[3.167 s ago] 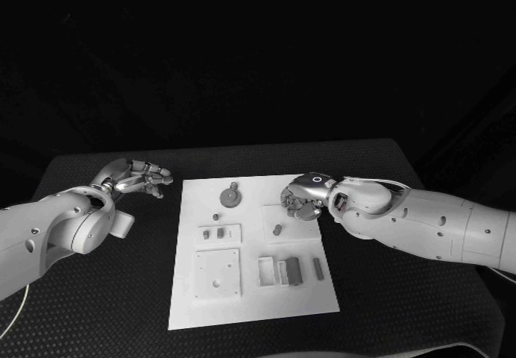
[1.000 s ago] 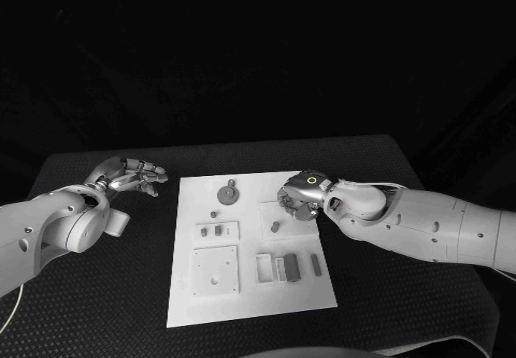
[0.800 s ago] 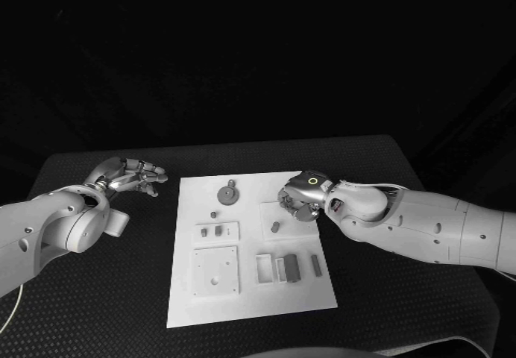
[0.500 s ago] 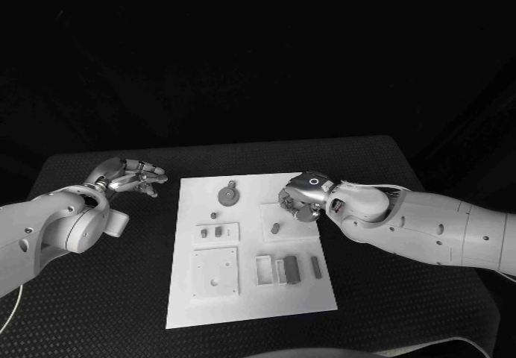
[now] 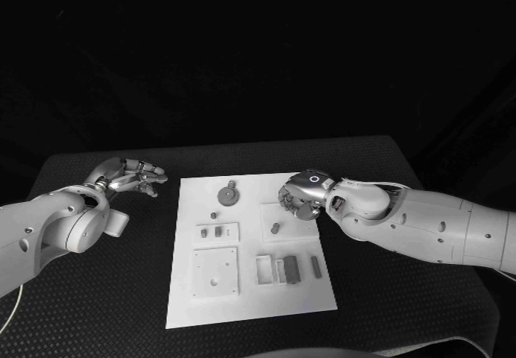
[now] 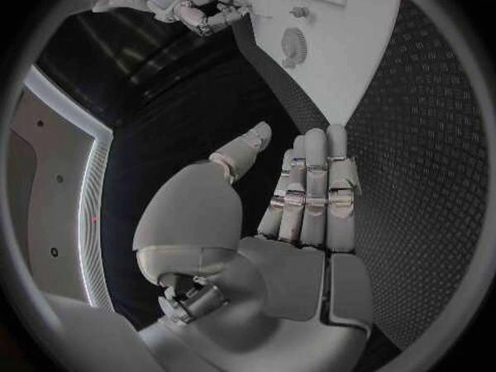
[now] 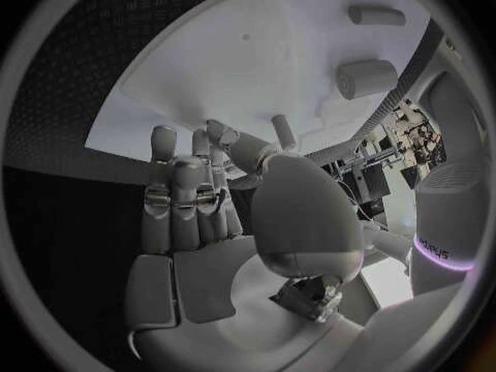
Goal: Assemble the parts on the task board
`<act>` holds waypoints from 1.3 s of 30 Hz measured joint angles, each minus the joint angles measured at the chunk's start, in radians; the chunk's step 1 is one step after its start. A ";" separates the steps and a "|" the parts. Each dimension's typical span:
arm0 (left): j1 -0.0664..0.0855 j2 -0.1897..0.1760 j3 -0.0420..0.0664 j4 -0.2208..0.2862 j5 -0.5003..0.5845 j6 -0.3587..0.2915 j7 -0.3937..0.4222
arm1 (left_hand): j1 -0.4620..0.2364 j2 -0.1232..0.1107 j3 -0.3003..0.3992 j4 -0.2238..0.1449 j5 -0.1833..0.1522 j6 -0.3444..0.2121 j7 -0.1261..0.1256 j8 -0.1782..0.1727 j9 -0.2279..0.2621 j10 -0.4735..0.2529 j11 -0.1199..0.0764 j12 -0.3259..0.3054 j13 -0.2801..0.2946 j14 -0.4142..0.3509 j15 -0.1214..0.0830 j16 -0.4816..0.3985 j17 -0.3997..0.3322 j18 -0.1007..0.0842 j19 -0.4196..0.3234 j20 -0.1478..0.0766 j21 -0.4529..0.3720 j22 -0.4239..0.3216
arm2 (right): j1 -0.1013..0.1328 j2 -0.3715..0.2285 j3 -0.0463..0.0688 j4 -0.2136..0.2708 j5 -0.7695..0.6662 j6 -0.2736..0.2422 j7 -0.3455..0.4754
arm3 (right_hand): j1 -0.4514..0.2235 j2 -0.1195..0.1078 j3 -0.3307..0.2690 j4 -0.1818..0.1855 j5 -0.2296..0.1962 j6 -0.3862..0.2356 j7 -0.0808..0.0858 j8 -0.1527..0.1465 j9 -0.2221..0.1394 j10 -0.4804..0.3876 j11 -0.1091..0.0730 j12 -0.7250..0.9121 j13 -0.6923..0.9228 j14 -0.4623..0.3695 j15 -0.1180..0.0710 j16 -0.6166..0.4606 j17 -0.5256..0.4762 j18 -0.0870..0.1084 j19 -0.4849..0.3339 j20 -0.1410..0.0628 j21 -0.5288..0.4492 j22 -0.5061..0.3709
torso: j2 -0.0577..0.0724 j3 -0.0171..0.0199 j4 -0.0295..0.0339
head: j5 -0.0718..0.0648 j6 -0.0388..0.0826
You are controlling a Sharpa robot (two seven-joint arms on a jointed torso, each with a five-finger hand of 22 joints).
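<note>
The white task board (image 5: 250, 298) lies in the middle of the table, also seen as board (image 6: 346, 54) and board (image 7: 248, 58). On it are a round disc (image 5: 229, 196), a slotted small plate (image 5: 218, 233), a square plate (image 5: 216, 272) and several bar-shaped parts (image 5: 288, 268). My right hand (image 5: 302, 200) hovers over the board's far right part, just above a raised plate with a short peg (image 5: 277, 228). Its fingers (image 7: 186, 190) show nothing between them; a peg (image 7: 281, 128) stands beside the thumb. My left hand (image 5: 130, 179) hangs over the table left of the board, fingers (image 6: 310, 190) straight, holding nothing.
Black textured table (image 5: 107, 298) surrounds the board on all sides. A thick cylinder (image 7: 367, 78) and a thinner bar (image 7: 377, 14) lie on the board nearer to me than my right hand. My right hand (image 6: 197, 8) and the disc (image 6: 293, 45) show from the left wrist.
Both hands stay almost where they were. No part on the board has moved.
</note>
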 measured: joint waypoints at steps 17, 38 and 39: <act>0.000 0.000 0.000 0.001 0.000 0.001 -0.001 | 0.000 0.000 -0.002 0.002 0.000 0.000 0.000 0.000 0.000 0.000 0.000 0.000 0.001 0.000 0.000 0.000 0.001 0.000 0.000 0.000 0.000 -0.001 | 0.002 0.008 0.001 -0.019 0.032 0.033 0.001 | -0.035 -0.015 0.003 0.011 0.000 -0.012 0.010 -0.009 0.009 -0.013 0.013 -0.012 0.003 -0.006 0.006 0.004 -0.011 0.009 0.000 0.000 0.004 0.000 | 0.000 -0.0003 -0.0006 | -0.002 -0.002; 0.000 -0.001 0.000 0.001 0.000 0.001 -0.002 | 0.000 0.000 -0.005 0.000 0.000 0.000 0.000 0.000 0.000 0.000 0.000 0.000 0.002 0.000 0.000 0.000 0.001 0.000 0.000 0.000 0.000 -0.003 | 0.004 0.019 0.002 -0.036 0.070 0.041 0.007 | -0.097 -0.132 -0.014 0.116 0.001 -0.123 0.057 -0.079 -0.025 -0.052 0.027 -0.040 0.001 -0.021 0.017 0.012 -0.033 0.012 -0.015 0.000 0.015 0.000 | 0.000 0.0004 -0.0003 | -0.004 -0.004; 0.000 -0.001 0.000 0.001 0.000 0.001 -0.002 | 0.000 0.000 -0.005 0.000 0.000 -0.001 0.000 0.000 0.000 0.000 0.000 0.000 0.002 0.000 0.000 0.000 0.001 0.000 0.000 0.000 0.000 -0.003 | 0.004 0.019 0.002 -0.037 0.070 0.041 0.007 | -0.097 -0.132 -0.014 0.116 0.001 -0.123 0.057 -0.079 -0.025 -0.052 0.027 -0.040 0.001 -0.021 0.017 0.012 -0.033 0.012 -0.015 0.000 0.015 0.000 | 0.000 0.0004 -0.0001 | -0.004 -0.004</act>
